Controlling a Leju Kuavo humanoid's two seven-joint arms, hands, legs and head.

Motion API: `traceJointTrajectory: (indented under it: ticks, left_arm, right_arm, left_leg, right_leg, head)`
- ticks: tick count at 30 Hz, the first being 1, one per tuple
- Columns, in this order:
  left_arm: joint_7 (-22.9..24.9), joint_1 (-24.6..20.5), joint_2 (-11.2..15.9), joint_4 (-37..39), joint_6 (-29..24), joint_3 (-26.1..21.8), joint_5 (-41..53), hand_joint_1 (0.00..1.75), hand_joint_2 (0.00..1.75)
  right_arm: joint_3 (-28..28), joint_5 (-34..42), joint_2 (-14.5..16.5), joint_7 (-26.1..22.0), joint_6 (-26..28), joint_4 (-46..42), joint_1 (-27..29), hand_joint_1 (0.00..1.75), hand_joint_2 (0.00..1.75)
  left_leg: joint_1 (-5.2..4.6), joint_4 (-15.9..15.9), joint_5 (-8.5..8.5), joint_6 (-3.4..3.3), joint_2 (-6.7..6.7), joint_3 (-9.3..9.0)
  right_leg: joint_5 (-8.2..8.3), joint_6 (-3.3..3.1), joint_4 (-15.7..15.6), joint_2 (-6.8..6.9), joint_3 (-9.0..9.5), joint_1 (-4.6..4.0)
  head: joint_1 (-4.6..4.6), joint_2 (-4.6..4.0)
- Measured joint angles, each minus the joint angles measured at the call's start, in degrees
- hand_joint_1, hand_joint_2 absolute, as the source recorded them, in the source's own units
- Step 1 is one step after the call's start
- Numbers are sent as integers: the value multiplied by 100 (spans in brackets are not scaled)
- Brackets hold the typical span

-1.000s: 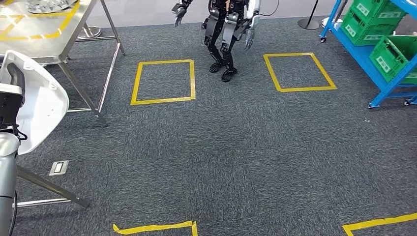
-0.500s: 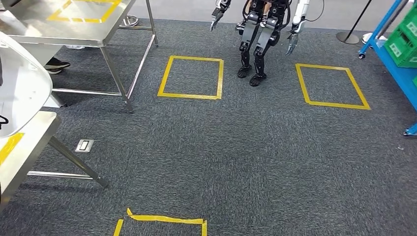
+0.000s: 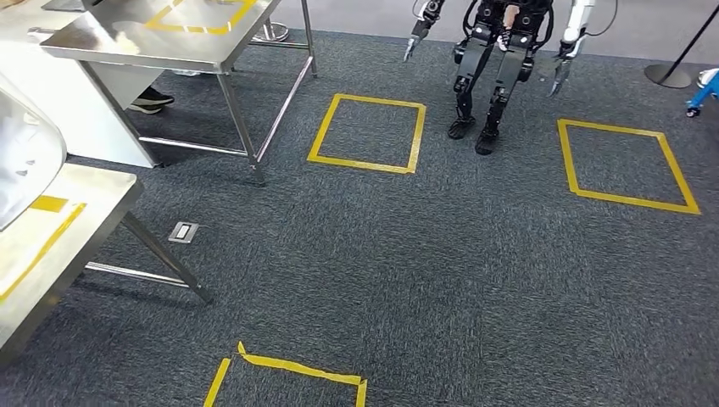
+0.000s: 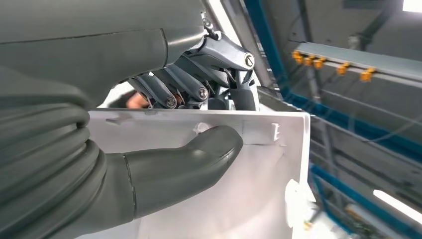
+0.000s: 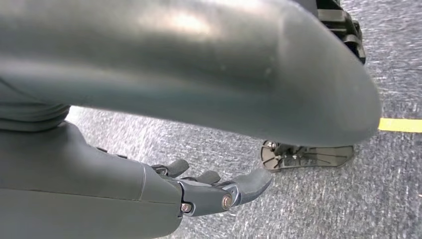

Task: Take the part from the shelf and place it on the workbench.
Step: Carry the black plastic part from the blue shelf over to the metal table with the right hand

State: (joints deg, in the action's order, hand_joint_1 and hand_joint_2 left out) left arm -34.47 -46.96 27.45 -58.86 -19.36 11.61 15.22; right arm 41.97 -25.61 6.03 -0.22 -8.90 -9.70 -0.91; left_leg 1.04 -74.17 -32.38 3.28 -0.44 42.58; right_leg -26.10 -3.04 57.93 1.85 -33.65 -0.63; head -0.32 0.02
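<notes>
The part is a white curved plastic shell at the left edge of the head view, held above the steel workbench with yellow tape on its top. In the left wrist view my left hand grips this white part: the thumb presses on its inner face and the dark fingers wrap over its edge. My right hand hangs over the grey carpet, fingers loosely apart and holding nothing.
A second steel table stands at the back left, with a person's shoe under it. Another humanoid robot stands at the back. Yellow tape squares mark the carpet. A floor socket lies near the workbench leg.
The camera has turned left: the whole scene slid right, the green crates and most of the blue shelf left the picture, and the workbench came in under the held part.
</notes>
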Motion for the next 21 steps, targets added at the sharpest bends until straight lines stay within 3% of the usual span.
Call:
traceJointTrajectory:
  ticks: [1, 2, 5, 7, 9, 10, 12, 14, 16, 17, 18, 19, 21]
  left_arm:
    - [8, 14, 27, 1, 1, 11, -10, 175, 175]
    - [14, 17, 52, 0, 3, 21, -18, 175, 175]
    - [19, -10, 110, -6, 20, 40, -56, 175, 175]
    - [24, -19, 121, -7, 31, 50, -73, 175, 175]
    - [30, -23, 129, -7, 39, 61, -75, 175, 175]
    - [32, -26, 135, -7, 43, 67, -75, 175, 175]
    - [38, -45, 138, -7, 38, 76, -75, 175, 175]
    - [42, -59, 113, -4, 27, 87, -74, 175, 175]
    - [42, -55, 86, -1, 19, 110, -73, 175, 175]
    - [43, -53, 81, 0, 16, 121, -72, 175, 175]
    - [43, -53, 79, 0, 14, 129, -72, 175, 175]
    - [43, -55, 78, 0, 11, 133, -71, 175, 175]
    - [41, -62, 74, 3, 6, 136, -70, 175, 175]
  right_arm:
    - [0, -2, 1, 0, 0, 0, 0, 0, 0]
    - [0, -4, 3, 1, 0, 0, -1, 0, 0]
    - [0, -5, 15, 1, -2, -1, -10, 0, 0]
    - [0, -1, 18, 1, -3, -2, -12, 0, 0]
    - [0, 4, 20, -1, -3, -2, -18, 0, 0]
    - [0, 6, 20, -2, -2, -2, -24, 0, 0]
    - [0, 8, 20, -4, -2, -2, -31, 0, 0]
    - [0, 9, 20, -4, -2, -2, -27, 0, 0]
    - [0, 9, 20, -4, -2, -1, -21, 0, 0]
    - [0, 10, 20, -4, -2, 0, -18, 0, 0]
    - [0, 10, 20, -5, -2, -1, -16, 0, 0]
    - [0, 10, 20, -5, -2, -1, -16, 0, 0]
    - [0, 10, 20, -8, -1, -2, -18, 0, 0]
  left_leg:
    - [0, 25, 56, 0, 14, -40]
    - [-1, 287, 202, -3, 45, -201]
    - [-26, 1420, 578, -47, 320, -847]
    - [-53, 1594, 603, -108, 352, -936]
    - [-51, 1594, 637, -166, 231, -915]
    - [-40, 1601, 655, -198, 176, -905]
    - [-11, 1618, 693, -263, 79, -887]
    - [0, 1617, 717, -300, -15, -851]
    - [0, 1603, 734, -305, -134, -808]
    - [0, 1594, 741, -299, -198, -794]
    - [1, 1588, 747, -292, -263, -787]
    - [4, 1584, 753, -281, -323, -786]
    - [7, 1580, 771, -236, -438, -773]
  right_leg:
    - [-3, -1, 4, 62, -3, -4]
    - [-7, 2, 10, 122, -2, -5]
    - [-40, 42, 53, 274, 7, -30]
    - [-54, 80, 66, 343, 10, -50]
    - [-57, 122, 67, 432, 21, -52]
    - [-77, 158, 91, 410, 21, -42]
    - [-276, 234, 375, 171, -95, -16]
    - [-663, 282, 1106, -103, -441, 13]
    - [-890, 290, 1767, -164, -775, 23]
    - [-838, 284, 1804, -173, -802, 28]
    - [-680, 270, 1593, -190, -700, 32]
    - [-463, 251, 1190, -246, -499, 38]
    - [-155, 218, 383, -459, -103, 44]
  head:
    - [0, 1]
    - [0, 1]
    - [2, 0]
    - [7, 0]
    - [11, 1]
    - [13, 1]
    - [22, 1]
    - [37, 0]
    - [45, 0]
    - [47, 0]
    - [49, 1]
    - [51, 1]
    - [50, 0]
